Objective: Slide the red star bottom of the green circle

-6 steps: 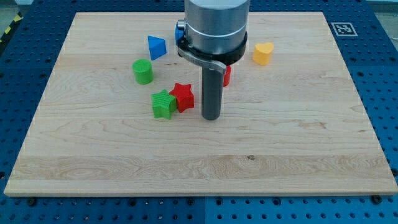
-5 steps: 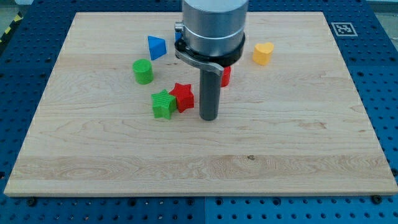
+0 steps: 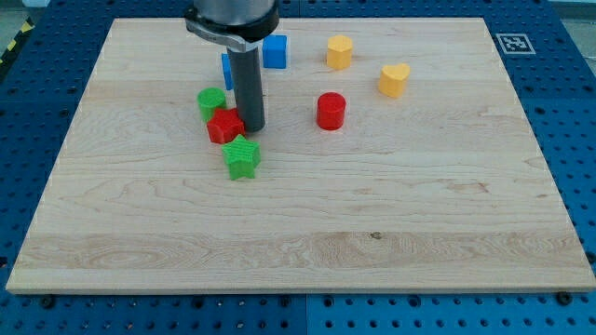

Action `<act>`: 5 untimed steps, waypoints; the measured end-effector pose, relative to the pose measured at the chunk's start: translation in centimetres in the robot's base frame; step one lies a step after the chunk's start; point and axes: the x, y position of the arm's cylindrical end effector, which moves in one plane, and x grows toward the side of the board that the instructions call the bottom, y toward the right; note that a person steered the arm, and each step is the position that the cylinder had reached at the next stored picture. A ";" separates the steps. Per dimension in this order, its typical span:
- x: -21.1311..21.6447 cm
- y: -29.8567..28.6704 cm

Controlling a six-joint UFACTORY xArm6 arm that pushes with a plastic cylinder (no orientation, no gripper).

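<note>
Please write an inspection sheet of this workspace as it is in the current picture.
Surface: pale wooden board on a blue perforated table.
Job's things: red star block lies just below the green cylinder block, close to it or touching.
Clutter: green star block below the red star; red cylinder block; blue cube block; another blue block, partly hidden; two yellow blocks.
End effector: no gripper; my tip sits at the red star's right edge.
Cables: nothing seen.
Surroundings: black-and-white marker tag at the board's top right corner.
</note>
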 end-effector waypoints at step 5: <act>1.8 -7.6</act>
